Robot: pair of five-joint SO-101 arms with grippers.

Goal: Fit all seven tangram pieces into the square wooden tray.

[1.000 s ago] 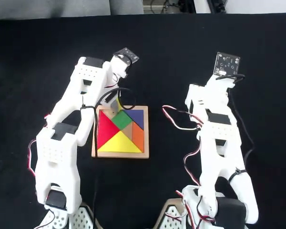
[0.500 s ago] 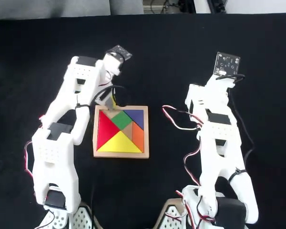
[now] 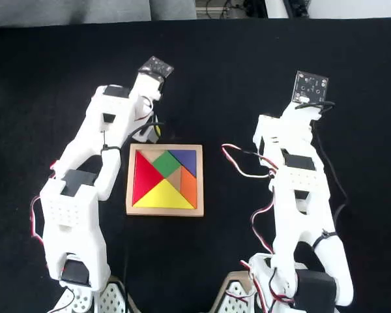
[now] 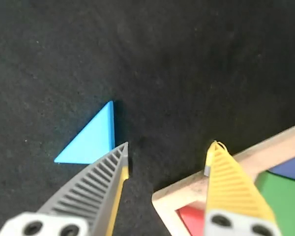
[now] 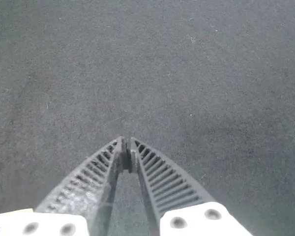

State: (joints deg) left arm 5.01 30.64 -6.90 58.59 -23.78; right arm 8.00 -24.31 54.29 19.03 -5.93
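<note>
Blue triangle (image 4: 92,138) lies just off the tray (image 4: 265,152) corner, left hand (image 4: 169,144) spread.

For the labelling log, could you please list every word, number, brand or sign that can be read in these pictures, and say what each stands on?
No text can be read anywhere.
wooden tray and coloured pieces: no print on them.
blue triangle: plain.
dark board at the right arm's wrist: any marking is too small to read.
</note>
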